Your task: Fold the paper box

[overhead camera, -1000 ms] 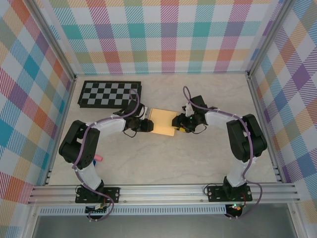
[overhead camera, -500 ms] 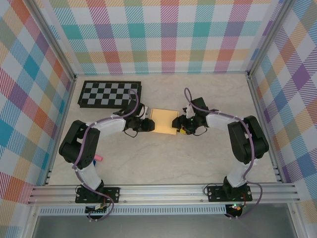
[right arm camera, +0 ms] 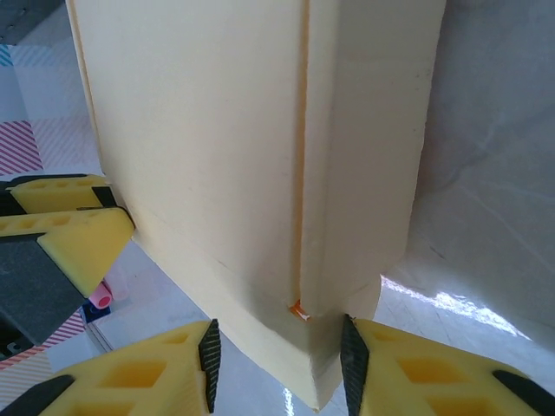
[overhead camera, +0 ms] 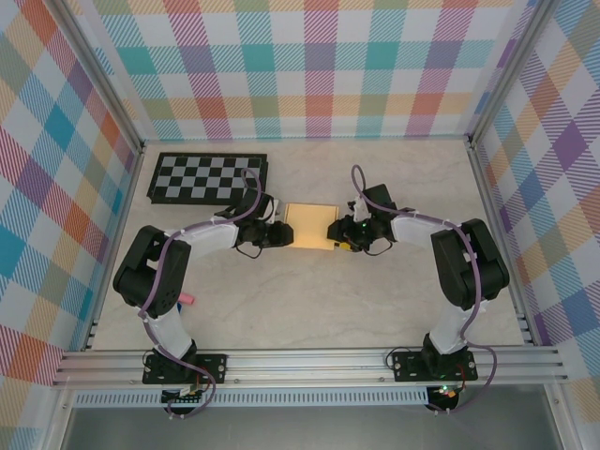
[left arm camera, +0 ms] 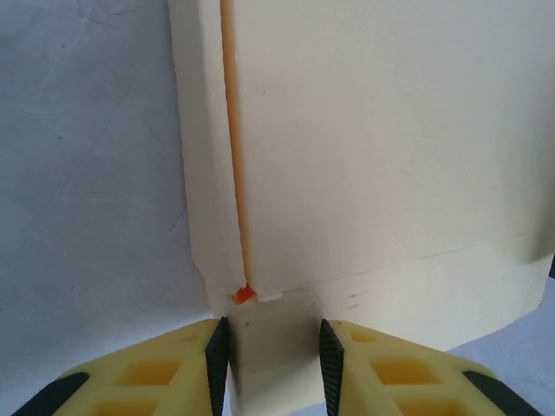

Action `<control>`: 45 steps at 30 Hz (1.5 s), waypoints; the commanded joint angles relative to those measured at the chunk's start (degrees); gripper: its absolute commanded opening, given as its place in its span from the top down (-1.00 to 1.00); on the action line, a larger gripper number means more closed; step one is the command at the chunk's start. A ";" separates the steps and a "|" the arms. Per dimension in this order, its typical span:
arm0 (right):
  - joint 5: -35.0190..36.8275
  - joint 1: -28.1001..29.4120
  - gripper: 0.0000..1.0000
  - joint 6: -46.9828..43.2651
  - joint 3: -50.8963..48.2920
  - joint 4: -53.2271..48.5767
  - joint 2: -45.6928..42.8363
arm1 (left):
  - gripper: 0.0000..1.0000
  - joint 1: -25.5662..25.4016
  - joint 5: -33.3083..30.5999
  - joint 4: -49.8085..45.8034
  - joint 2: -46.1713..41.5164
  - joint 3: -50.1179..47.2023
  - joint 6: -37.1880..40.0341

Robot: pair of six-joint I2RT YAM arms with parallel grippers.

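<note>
The paper box (overhead camera: pixel 311 226) sits squarer than a second ago; wrist views reveal left jaws pinching its tab (left arm camera: pixel 273 347), right jaws straddling a corner (right arm camera: pixel 303 364), grip unclear.

Left arm (overhead camera: pixel 202 236): bent inward, wrist at the left edge of the paper box (overhead camera: pixel 311 226).
Left gripper (left arm camera: pixel 273 351): jaws narrow, pads pressed on a paper box tab.
Right arm (overhead camera: pixel 427 225): bent inward, wrist at the paper box's right edge.
Right gripper (right arm camera: pixel 277 355): jaws straddled a paper box corner; grip unclear.
</note>
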 commanded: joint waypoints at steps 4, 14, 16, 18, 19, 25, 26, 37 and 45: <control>-2.49 0.23 0.27 -3.06 -1.49 7.01 1.41 | 0.31 0.00 -0.96 5.40 3.01 -0.82 1.21; 1.98 0.17 0.29 -12.99 -1.45 5.49 1.53 | 0.30 -0.07 -5.10 9.63 4.19 -1.56 3.97; 3.36 0.01 0.28 -14.08 -1.30 4.37 1.07 | 0.30 -0.09 -5.37 8.95 4.60 -0.91 4.65; 4.58 -0.24 0.26 -14.81 -1.10 2.89 0.28 | 0.30 -0.09 -5.58 8.48 4.65 -0.62 4.89; 5.05 -0.35 0.25 -15.31 -1.10 2.23 -0.27 | 0.30 -0.04 -5.66 8.34 4.50 -0.57 4.95; 5.96 -0.53 0.20 -17.24 -1.19 0.12 -1.84 | 0.29 -0.09 -5.23 6.78 4.35 0.70 5.09; 5.93 -0.62 0.20 -17.31 -1.36 0.11 -2.22 | 0.29 -0.09 -5.32 6.39 4.26 0.99 5.11; 15.16 -2.85 -0.09 -28.57 5.05 -7.26 -8.73 | 0.11 0.42 -5.45 2.66 0.16 2.83 5.39; 18.80 -4.66 -0.29 -58.79 15.33 -14.82 -3.29 | -0.16 3.97 -5.30 -1.66 -4.79 6.06 9.30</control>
